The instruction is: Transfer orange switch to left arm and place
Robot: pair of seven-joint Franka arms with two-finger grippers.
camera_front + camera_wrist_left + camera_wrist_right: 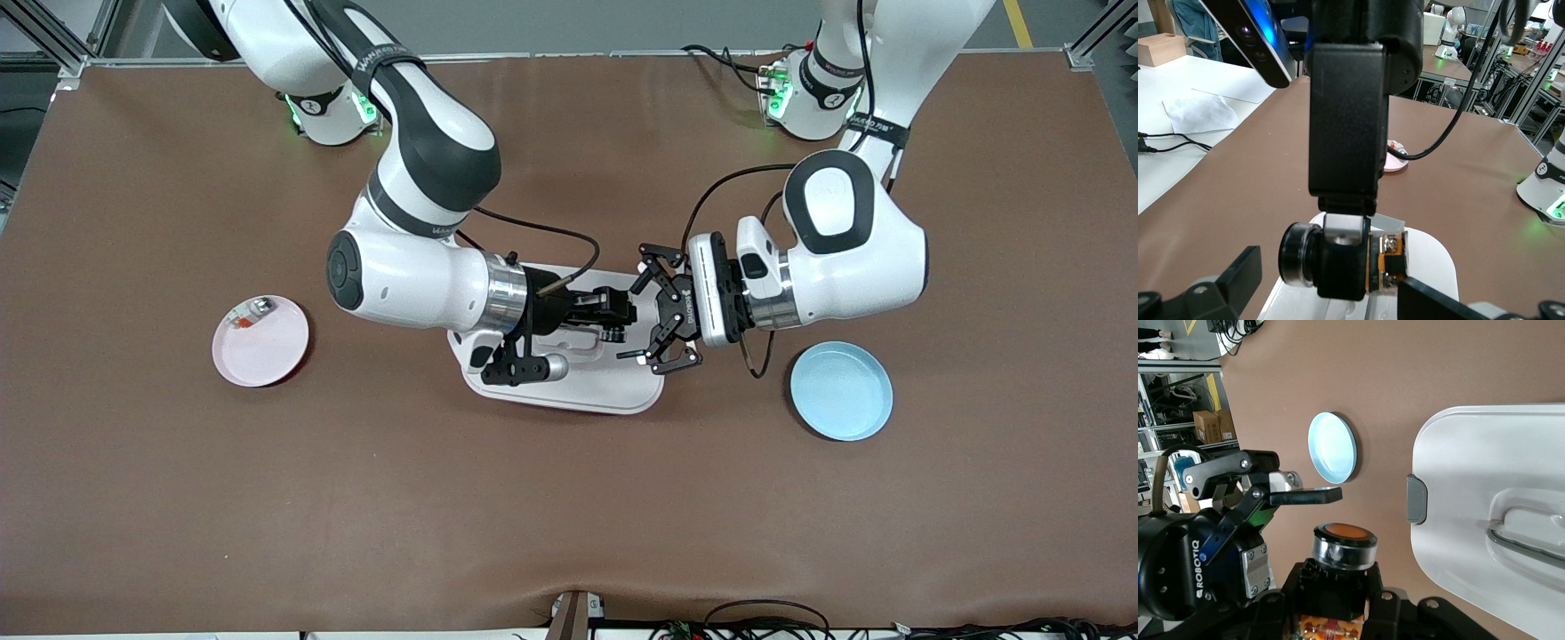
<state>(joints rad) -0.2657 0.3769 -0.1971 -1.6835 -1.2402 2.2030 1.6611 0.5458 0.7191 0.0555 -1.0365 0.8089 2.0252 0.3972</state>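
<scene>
Over the white box [569, 391], the right gripper [613, 320] is clamped tight on the orange switch [1343, 550], while the left gripper [653, 311] waits just beside it with fingers spread wide, holding nothing. The risk looks plain: if the right lets go before the left bites, the switch drops onto the box lid. In the front view the switch is buried between black fingers, and how much of it sticks out for the left to grab is hard to judge.

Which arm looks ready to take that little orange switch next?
The left: its open pincer waits over the white box, facing the orange switch that the right pincer grips.
</scene>
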